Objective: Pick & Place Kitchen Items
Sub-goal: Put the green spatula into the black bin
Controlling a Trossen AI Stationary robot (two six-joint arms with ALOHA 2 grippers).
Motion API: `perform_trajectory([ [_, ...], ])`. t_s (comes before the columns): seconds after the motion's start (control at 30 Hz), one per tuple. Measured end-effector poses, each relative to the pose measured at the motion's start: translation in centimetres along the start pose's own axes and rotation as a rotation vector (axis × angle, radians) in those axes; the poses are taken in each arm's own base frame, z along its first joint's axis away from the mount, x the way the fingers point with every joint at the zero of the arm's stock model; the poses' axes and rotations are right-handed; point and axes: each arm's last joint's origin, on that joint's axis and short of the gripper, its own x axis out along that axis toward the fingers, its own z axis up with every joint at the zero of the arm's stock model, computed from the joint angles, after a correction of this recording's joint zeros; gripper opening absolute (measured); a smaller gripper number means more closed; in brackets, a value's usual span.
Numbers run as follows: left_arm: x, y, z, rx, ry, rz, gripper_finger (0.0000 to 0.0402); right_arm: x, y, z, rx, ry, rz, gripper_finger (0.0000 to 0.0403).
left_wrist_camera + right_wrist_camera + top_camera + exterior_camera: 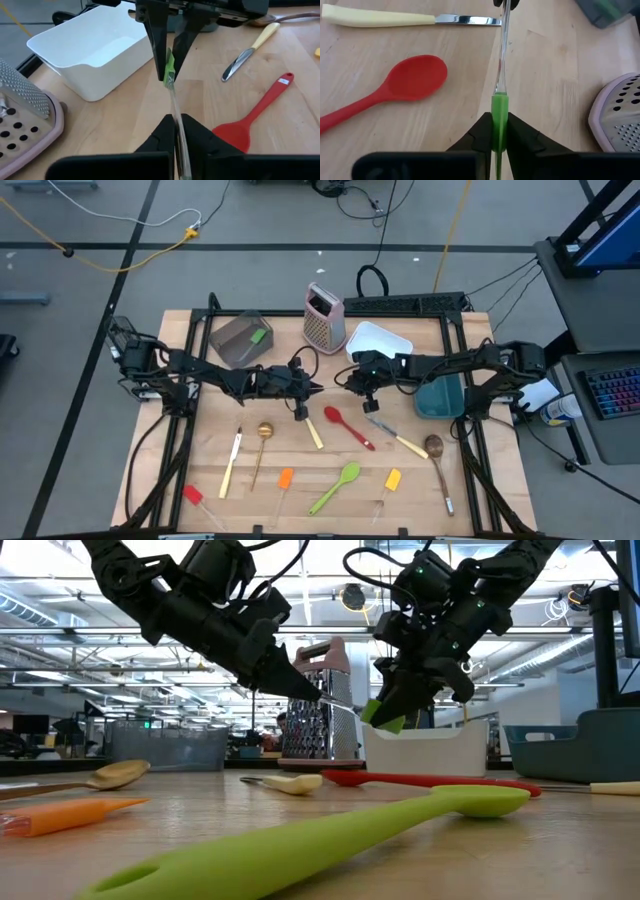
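Midair, both claws grip one green spatula (499, 117).

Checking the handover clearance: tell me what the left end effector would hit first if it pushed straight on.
Probably the right end effector, clamped on the green spatula that the left end effector also grips; depth unclear.

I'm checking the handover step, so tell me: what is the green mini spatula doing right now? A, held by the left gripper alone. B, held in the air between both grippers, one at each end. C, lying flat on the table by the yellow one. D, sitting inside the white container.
B: the green mini spatula spans the gap above the table, its green head in the right gripper and its clear handle in the left gripper.
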Motion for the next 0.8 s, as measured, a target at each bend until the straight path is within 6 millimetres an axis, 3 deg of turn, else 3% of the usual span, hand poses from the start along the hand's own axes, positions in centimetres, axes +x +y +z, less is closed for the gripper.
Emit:
perform_trajectory([
  [0.13,0.00,0.04,0.06,-0.002,-0.007,0.017,0.0023,-0.01,-0.02,0.01,0.001,-0.001,-0.002,0.0031],
  [0.47,-0.01,0.18,0.10,-0.013,-0.009,0.064,0.0006,-0.02,-0.04,0.03,-0.006,-0.002,-0.005,0.0072],
  [0.8,-0.05,0.23,0.12,-0.026,-0.008,0.067,0.0006,-0.02,-0.01,0.02,-0.005,-0.002,-0.002,0.0146],
])
